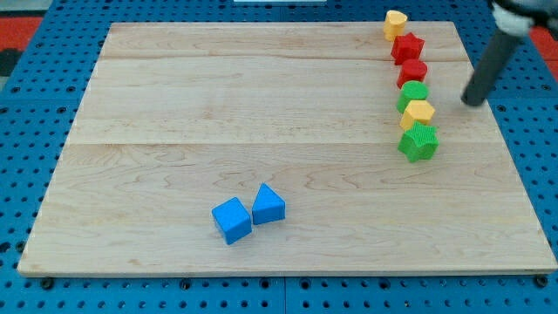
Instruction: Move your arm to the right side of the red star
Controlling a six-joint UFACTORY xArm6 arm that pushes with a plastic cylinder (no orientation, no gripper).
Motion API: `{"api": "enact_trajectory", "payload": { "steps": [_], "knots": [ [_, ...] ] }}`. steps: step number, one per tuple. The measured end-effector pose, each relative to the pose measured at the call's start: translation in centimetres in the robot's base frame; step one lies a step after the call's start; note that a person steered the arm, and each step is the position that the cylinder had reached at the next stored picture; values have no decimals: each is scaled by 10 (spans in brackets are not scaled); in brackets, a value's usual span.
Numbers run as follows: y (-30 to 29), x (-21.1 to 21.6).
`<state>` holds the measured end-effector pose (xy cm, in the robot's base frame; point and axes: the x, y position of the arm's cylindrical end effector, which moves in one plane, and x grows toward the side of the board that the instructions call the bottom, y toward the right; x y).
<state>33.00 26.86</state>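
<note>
The red star [407,47] lies near the view's top right of the wooden board [174,131], second in a column of blocks. Above it is a yellow block [396,23]. Below it come a red block [412,72], a green block [413,93], a yellow block [418,113] and a green star [419,142]. My tip [472,101] is to the right of this column, level with the upper green block, lower than the red star and apart from all blocks.
A blue cube [231,220] and a blue triangular block [268,205] sit together near the view's bottom centre. The board's right edge [501,131] is just right of my tip. A blue perforated table surrounds the board.
</note>
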Motion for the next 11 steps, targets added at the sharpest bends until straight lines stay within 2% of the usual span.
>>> {"api": "enact_trajectory", "payload": {
  "steps": [1, 2, 11],
  "knots": [
    [-13, -54],
    [-18, -71],
    [-19, -64]
  ]
}}
